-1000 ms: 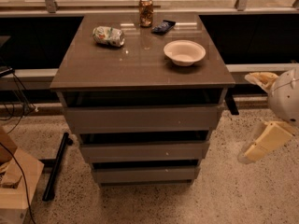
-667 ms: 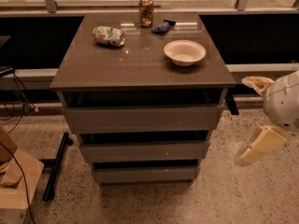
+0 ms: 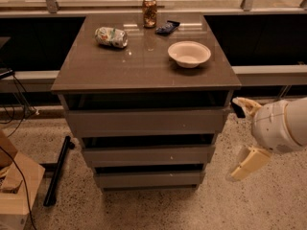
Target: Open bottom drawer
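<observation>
The bottom drawer (image 3: 148, 178) is the lowest, narrowest grey-brown front of the three-drawer cabinet, flat and handleless, with a dark gap above it. The middle drawer (image 3: 147, 155) and top drawer (image 3: 144, 122) sit above it, each front jutting a little further out than the one below. My gripper (image 3: 242, 135) is to the right of the cabinet, beside its right edge at about the height of the middle drawer. Its two cream fingers (image 3: 248, 162) are spread wide apart, open and empty. It touches no drawer.
On the cabinet top (image 3: 96, 75) are a white bowl (image 3: 189, 53), a crumpled can (image 3: 111, 37), another can (image 3: 149, 12) and a dark blue packet (image 3: 167, 27). A black bar (image 3: 56, 171) and a cardboard box (image 3: 17, 186) lie on the floor at left. A low ledge runs behind.
My gripper has moved down and to the left, closer to the cabinet's right side. The drawers have not moved.
</observation>
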Motion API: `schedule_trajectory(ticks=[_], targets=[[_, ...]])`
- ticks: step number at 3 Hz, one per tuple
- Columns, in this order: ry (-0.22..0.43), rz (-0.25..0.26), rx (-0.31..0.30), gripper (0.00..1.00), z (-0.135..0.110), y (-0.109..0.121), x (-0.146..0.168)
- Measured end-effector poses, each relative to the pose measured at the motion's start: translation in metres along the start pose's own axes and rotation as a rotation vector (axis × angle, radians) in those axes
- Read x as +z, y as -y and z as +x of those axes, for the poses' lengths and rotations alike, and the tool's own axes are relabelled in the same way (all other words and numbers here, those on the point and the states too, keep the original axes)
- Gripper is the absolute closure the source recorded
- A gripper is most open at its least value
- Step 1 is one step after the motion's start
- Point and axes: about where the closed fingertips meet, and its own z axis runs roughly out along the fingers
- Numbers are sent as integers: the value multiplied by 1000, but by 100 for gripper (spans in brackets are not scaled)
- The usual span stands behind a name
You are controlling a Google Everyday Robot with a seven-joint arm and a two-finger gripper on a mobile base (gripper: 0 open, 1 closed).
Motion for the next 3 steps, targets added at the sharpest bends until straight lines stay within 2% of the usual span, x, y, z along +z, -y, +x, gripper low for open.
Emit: schedule_trajectory(ticks=[2,3], targets=[[-2,-30,7,0,41,-10,56],[-8,-76,21,0,61,-15,92]])
